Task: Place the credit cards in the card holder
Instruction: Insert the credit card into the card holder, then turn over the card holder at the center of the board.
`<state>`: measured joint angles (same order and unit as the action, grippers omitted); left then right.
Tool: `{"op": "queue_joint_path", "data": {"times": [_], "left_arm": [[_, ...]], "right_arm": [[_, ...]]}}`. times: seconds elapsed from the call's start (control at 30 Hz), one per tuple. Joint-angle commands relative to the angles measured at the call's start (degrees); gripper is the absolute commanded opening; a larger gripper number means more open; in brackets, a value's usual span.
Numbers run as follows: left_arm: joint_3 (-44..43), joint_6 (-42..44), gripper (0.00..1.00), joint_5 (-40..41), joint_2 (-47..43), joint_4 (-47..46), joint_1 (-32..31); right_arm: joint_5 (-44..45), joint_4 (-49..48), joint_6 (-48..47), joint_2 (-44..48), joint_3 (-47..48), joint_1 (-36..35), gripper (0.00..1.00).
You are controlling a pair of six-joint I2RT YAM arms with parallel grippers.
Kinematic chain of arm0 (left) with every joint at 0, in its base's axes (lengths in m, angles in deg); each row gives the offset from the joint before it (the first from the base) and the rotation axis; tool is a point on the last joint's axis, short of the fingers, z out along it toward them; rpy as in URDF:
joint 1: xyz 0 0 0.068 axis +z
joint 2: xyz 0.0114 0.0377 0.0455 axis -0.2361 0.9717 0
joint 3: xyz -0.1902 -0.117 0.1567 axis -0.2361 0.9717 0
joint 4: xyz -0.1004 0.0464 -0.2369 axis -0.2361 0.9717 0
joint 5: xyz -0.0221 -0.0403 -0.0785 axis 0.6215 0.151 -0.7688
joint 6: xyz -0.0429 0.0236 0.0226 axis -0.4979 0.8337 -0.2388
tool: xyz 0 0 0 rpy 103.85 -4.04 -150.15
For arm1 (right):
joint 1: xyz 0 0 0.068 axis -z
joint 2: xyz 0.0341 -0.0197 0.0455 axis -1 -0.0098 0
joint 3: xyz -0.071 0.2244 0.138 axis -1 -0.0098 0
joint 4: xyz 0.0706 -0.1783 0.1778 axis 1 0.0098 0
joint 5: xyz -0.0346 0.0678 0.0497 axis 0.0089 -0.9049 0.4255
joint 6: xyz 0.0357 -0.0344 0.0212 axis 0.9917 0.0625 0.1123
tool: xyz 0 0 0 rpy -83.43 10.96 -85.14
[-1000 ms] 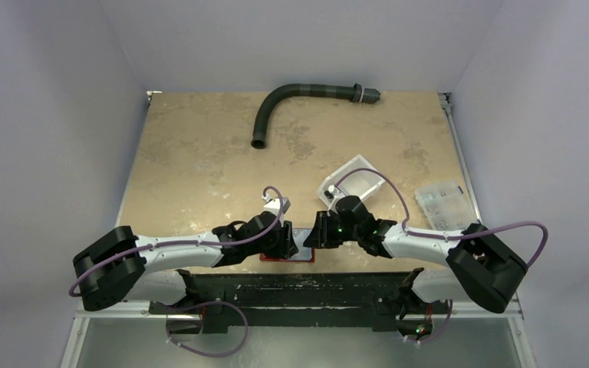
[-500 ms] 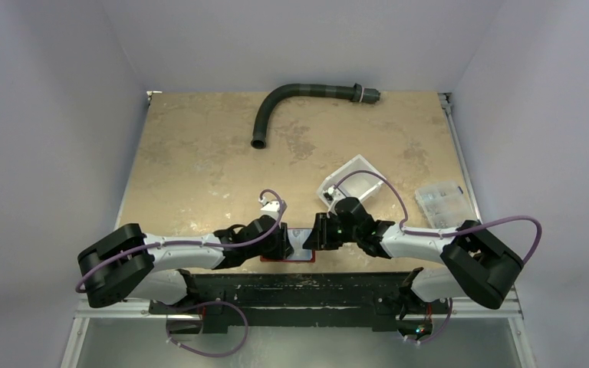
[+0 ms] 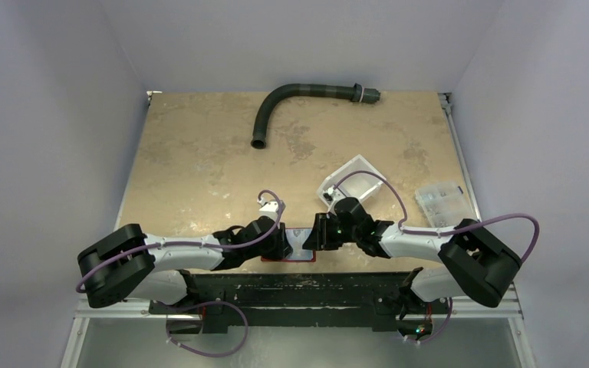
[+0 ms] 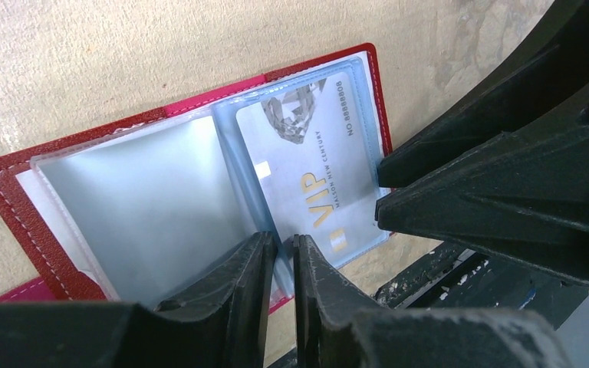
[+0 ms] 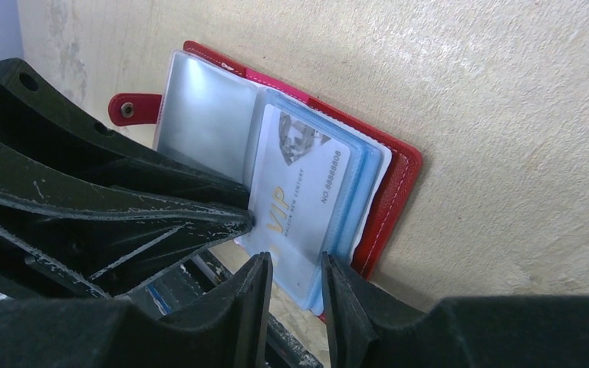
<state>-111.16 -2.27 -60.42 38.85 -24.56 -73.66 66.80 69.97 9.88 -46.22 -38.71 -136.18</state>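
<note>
The card holder [image 4: 0, 172] lies open and flat at the near edge of the tabletop [image 3: 199, 161], between the two arms. Its red cover faces down and its clear sleeves fan upward. The snap tab [image 5: 130, 107] sticks out to the left of the cover.

One credit card [image 4: 314, 169], pale with a diamond picture and gold "VIP" lettering, sits inside a clear sleeve on the holder's right half. The sleeves on the left half look bare. No other cards can be made out in any view.

The left gripper [image 4: 280, 249] reaches in from the left at the near edge of the holder, by the fold. Its fingers are almost together, with only a thin slit between them. The edge of a clear sleeve sits in that slit, but it cannot be told whether they pinch it.

The right gripper [image 5: 295, 268] comes in from the right. Its fingers stand moderately apart, with the near end of the card's sleeve showing in the gap. Whether they press on it cannot be told.

Farther back on the tabletop lie a dark curved hose [image 3: 291, 96], a white bin [image 3: 357, 180] and a clear compartmented box [image 3: 442, 203], all well apart from the holder.
</note>
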Motion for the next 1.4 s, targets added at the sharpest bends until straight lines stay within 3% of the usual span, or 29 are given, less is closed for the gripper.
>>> {"op": "queue_joint_path", "data": {"times": [0.0, 0.17, 0.67, 0.87, 1.1, 1.37], "left_arm": [[2.1, -0.6, 0.19, -0.1, 1.1, 0.8, 0.0], [2.4, -0.8, 0.18, -0.4, 1.2, 0.3, 0.0], [3.9, -2.1, 0.16, -1.9, 2.2, -2.7, 0.0], [3.9, -2.3, 0.14, -2.2, 2.3, -3.3, -0.2], [4.7, -3.0, 0.13, -2.2, 2.0, -3.9, -0.5], [4.9, -3.1, 0.11, -2.4, 2.3, -4.5, -0.5]], "right_arm": [[0.9, 0.3, -0.3, 1.5, -0.3, 0.2, 0.39], [1.7, -0.1, -0.4, 0.5, -0.5, 0.2, 0.38], [-7.0, -12.8, 6.0, 0.2, -2.6, 0.2, 0.36], [-10.1, -21.4, 10.2, -2.4, -4.7, 0.2, 0.36], [-11.9, -40.3, 20.5, -5.8, -11.5, 0.2, 0.36], [-11.4, -37.7, 19.8, -5.1, -9.9, 0.2, 0.36]]}}
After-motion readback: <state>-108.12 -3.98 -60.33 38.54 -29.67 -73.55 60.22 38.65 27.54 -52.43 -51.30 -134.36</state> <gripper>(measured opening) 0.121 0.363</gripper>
